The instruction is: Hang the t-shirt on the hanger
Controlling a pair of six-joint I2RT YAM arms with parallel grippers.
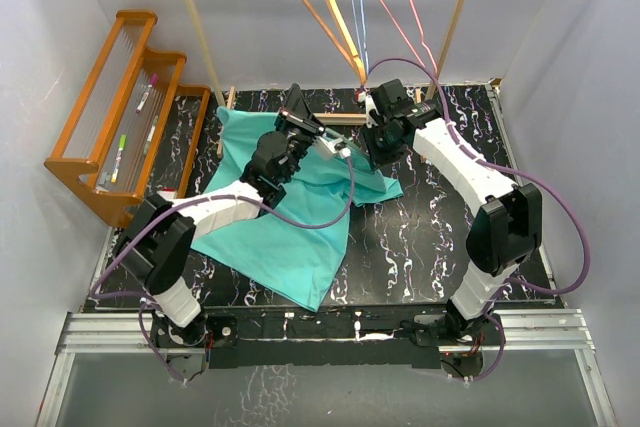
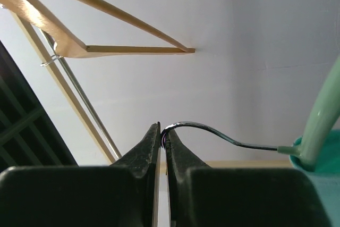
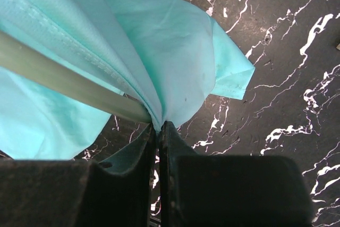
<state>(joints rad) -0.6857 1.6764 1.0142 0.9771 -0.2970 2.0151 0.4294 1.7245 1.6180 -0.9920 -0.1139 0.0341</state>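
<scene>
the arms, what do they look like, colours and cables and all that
The left arm and right arm match: white shell links between bulky black joint housings. A purple cable loops loosely along each arm down to its base. The left gripper and right gripper each have two matte black fingers that taper to narrow tips. No markings are readable.

Orange wooden hanger (image 1: 337, 15) hangs beside wire hangers (image 1: 389, 9); wooden rack (image 1: 84, 92) at left
</scene>
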